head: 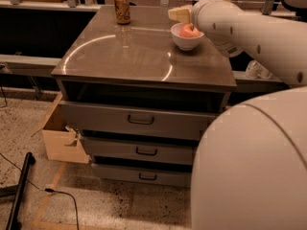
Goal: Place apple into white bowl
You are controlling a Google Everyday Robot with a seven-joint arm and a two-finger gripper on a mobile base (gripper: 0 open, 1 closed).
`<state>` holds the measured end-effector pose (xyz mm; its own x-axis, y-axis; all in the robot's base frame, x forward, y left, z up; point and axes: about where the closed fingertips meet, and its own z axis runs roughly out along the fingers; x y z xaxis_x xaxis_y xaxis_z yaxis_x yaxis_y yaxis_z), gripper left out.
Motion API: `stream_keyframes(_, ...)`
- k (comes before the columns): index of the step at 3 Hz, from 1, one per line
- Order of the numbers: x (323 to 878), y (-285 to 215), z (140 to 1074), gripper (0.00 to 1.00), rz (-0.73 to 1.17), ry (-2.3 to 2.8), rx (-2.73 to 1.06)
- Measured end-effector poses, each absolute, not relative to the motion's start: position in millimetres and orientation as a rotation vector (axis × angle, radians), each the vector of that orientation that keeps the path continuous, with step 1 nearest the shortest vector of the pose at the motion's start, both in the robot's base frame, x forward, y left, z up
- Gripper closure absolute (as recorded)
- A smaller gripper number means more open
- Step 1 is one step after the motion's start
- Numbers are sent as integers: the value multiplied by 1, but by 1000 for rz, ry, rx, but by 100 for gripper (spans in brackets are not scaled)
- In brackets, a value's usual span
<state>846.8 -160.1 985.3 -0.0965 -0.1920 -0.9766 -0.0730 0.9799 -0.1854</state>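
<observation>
Apple point(190, 31) sits in the white bowl point(185, 43) at the far right of the tabletop point(134, 51); gripper point(179, 15) hovers just above, jaws open or closed I can't tell. Best rise straight up, clearing the rim.

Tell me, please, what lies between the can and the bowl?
In the camera view, only bare cabinet top lies between the can and the bowl, which holds the apple; the gripper hovers just above it.

On cabinet top point(120, 51), apple point(189, 30) in white bowl point(186, 43), gripper point(178, 15) just behind (can point(122, 7) back left)
</observation>
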Motion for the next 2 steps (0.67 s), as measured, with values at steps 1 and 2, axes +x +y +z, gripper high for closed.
stream_keyframes(1, 822, -199, 1019, 0, -250, 1597, -121)
stream_keyframes(2, 793, -239, 1046, 0, -424, 1539, -31)
